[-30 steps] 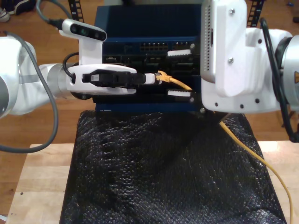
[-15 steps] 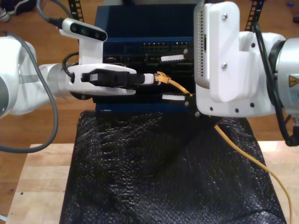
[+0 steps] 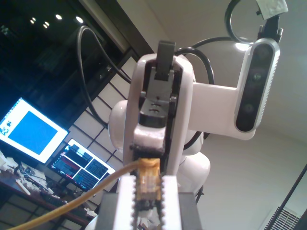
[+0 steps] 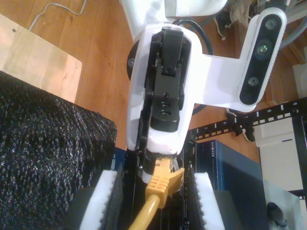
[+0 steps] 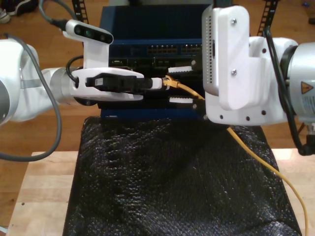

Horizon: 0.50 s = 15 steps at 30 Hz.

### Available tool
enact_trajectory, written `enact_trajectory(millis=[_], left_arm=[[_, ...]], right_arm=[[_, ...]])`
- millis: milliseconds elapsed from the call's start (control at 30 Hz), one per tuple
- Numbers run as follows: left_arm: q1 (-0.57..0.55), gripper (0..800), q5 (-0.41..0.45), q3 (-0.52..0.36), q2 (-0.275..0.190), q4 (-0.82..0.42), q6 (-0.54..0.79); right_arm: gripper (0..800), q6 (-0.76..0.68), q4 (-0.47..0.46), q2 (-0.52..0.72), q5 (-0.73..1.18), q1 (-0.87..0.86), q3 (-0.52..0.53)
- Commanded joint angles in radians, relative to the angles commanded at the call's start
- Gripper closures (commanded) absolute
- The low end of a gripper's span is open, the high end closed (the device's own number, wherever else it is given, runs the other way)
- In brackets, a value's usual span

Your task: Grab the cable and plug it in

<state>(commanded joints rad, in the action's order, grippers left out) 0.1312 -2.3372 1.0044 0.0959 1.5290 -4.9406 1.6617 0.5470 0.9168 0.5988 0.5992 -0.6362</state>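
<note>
First wrist view: my first claw (image 3: 147, 184) has its white toothed jaws closed tight on the plug end of the yellow cable (image 3: 72, 201). The cable trails away from the jaws.

Second wrist view: my second claw (image 4: 154, 191) is partly open, one toothed jaw on each side of the cable's yellow boot and neither touching it. My first claw faces it head-on and pinches the plug tip just past the boot. Black mat (image 4: 48, 143) lies to one side, blue rack unit (image 4: 235, 177) to the other.

Exterior view: my first claw reaches in from the exterior view's left and holds the plug in front of the rack unit's ports. I can't tell whether the plug is seated. My second claw comes in from the exterior view's right and straddles the cable. The cable runs down to the right over the mat and the wooden surface (image 5: 44, 182).
</note>
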Motion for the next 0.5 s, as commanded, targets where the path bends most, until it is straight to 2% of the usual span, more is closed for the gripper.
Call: enact_trajectory(millis=[500], left_arm=[[-0.003,786,0.0,-0.003,0.003,0.0,0.0]], right_arm=[[490,0.0,0.003,0.002,-0.008,0.0,0.0]])
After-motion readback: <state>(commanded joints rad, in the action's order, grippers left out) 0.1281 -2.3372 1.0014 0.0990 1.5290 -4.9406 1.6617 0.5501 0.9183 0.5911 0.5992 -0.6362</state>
